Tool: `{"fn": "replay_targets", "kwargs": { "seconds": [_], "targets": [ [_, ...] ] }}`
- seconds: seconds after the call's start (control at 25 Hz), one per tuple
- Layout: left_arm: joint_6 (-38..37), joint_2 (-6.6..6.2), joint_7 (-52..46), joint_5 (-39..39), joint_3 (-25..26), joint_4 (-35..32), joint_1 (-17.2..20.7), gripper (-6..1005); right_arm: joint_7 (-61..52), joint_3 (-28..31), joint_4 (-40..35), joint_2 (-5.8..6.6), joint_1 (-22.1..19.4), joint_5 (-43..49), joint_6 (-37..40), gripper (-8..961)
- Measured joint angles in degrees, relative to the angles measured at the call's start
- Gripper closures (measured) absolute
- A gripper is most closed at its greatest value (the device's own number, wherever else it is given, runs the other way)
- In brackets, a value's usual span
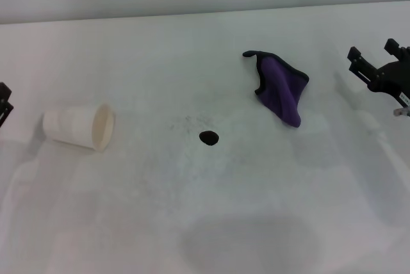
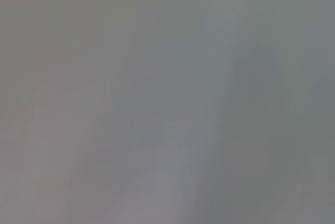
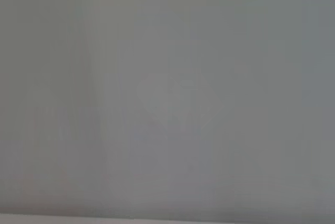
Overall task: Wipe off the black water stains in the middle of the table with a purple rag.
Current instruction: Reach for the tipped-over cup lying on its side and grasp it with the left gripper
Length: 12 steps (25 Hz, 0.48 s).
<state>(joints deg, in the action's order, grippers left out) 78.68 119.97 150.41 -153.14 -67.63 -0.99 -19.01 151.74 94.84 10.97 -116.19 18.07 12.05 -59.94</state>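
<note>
1. Right gripper hovers at the table's right edge, fingers parted, holding nothing.
2. Purple rag lies crumpled nearby; black water stain sits mid-table.
3. Left gripper parks far left beside a tipped white cup; grip unclear.

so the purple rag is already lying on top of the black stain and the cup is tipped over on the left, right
Not quite. The head view shows the purple rag lying crumpled apart from the black stain, which sits uncovered on the table. The cup is indeed tipped over on the left.
</note>
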Motion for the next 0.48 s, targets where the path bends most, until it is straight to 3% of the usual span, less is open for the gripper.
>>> {"fn": "replay_targets", "kwargs": {
  "seconds": [0.32,0.48],
  "targets": [
    [2.1,-0.60,-3.0,0.3,-0.4,-0.8,-0.4,113,-0.5,0.0,0.0,0.00,-0.1,0.0,0.0,83],
    [2.4,-1.72,-8.9,4.7,-0.5,-5.6,0.2,116,-0.5,0.0,0.1,0.00,0.1,0.0,0.0,83]
  ]
}}
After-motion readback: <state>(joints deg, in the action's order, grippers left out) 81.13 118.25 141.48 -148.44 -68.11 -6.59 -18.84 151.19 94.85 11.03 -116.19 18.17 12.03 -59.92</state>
